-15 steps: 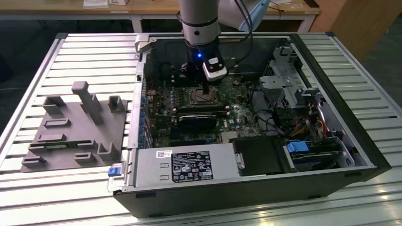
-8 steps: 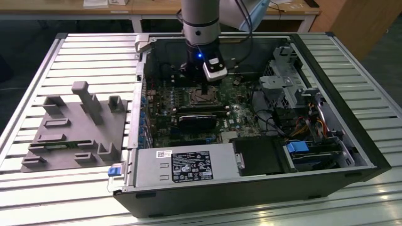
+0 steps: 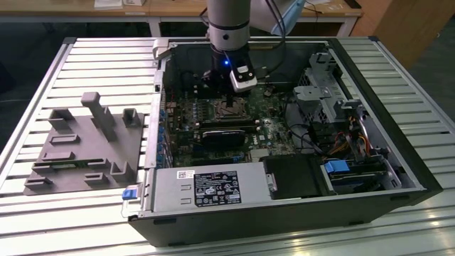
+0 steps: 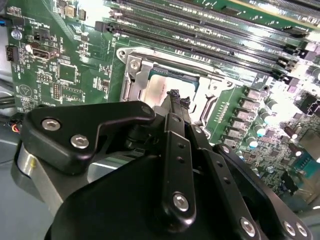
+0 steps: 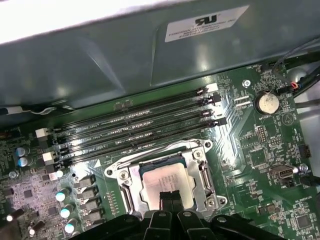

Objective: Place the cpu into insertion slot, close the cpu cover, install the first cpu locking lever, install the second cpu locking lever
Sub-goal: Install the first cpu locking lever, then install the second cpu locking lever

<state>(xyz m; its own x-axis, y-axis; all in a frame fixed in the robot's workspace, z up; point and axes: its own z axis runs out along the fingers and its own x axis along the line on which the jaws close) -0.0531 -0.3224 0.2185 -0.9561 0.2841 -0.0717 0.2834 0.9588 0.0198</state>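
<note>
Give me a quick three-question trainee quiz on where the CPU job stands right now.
1. True or false: the cpu already lies in the slot.
2. Where are the gripper tips? A) over the cpu B) over the memory slots C) over the coin cell
3. Fill in: in the exterior view, the grey fixture sits on the table to the case's ____.

Key: 1 true; 2 A; 3 left.

You get bright overhead light: glare washes the slatted table [image 3: 85, 64], the case interior stays dim, and the memory slots [image 4: 210, 30] glint white.
</note>
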